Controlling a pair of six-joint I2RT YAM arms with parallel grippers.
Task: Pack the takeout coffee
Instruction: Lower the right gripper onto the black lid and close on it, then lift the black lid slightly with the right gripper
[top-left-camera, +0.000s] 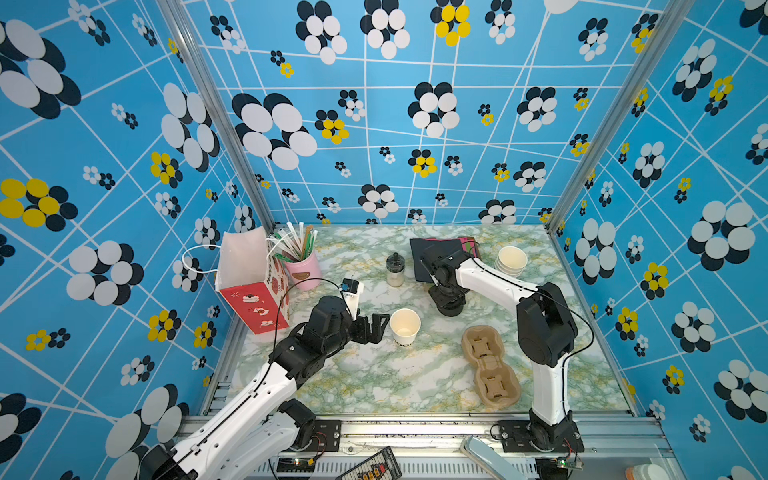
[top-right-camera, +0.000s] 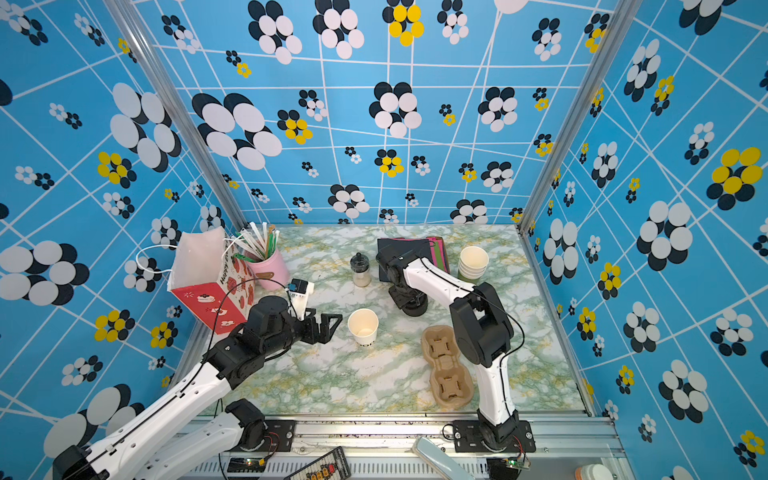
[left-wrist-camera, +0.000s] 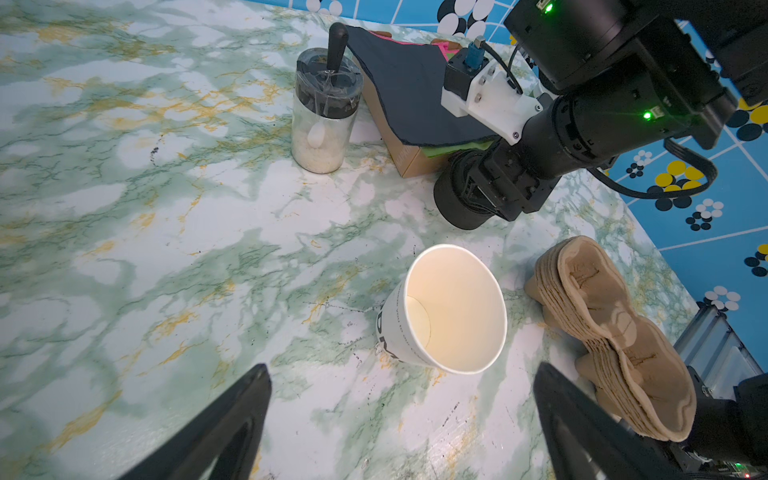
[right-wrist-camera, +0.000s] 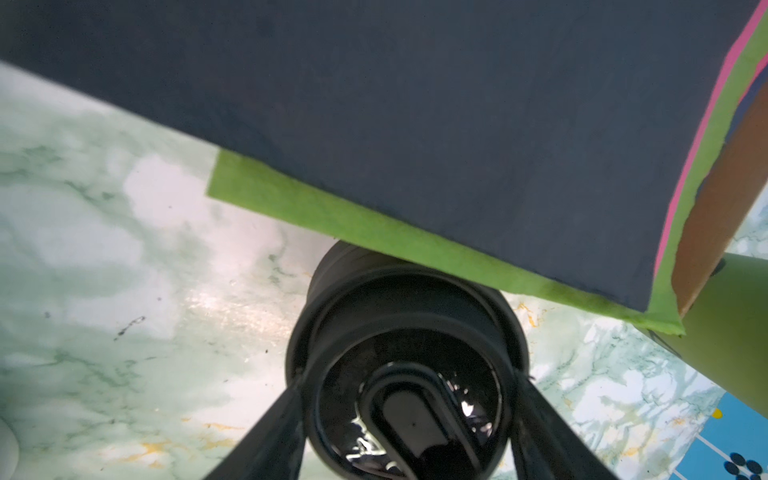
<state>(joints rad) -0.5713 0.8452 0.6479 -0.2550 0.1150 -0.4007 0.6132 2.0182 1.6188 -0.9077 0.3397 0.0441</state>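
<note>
The takeout coffee is a small paper cup (top-left-camera: 405, 326) (top-right-camera: 363, 326) (left-wrist-camera: 453, 307) standing upright mid-table with its cream inside showing and no lid on it. My left gripper (top-left-camera: 384, 328) (top-right-camera: 336, 328) (left-wrist-camera: 401, 370) is open just left of the cup, higher than its rim and not touching it. Behind and to the right stands a squat stack of black lids (top-left-camera: 449, 305) (top-right-camera: 413, 307) (left-wrist-camera: 461, 203) (right-wrist-camera: 407, 332). My right gripper (top-left-camera: 446, 291) (right-wrist-camera: 407, 395) reaches down over the stack. Its two fingers press against opposite sides of the top lid's rim.
A red and white paper bag (top-left-camera: 253, 291) stands open at the back left beside a pink cup of straws (top-left-camera: 305, 268). A sugar jar (top-left-camera: 395, 270), a dark napkin box (top-left-camera: 428, 249) and nested paper cups (top-left-camera: 511, 259) line the back. A brown pulp carrier (top-left-camera: 490, 365) lies front right.
</note>
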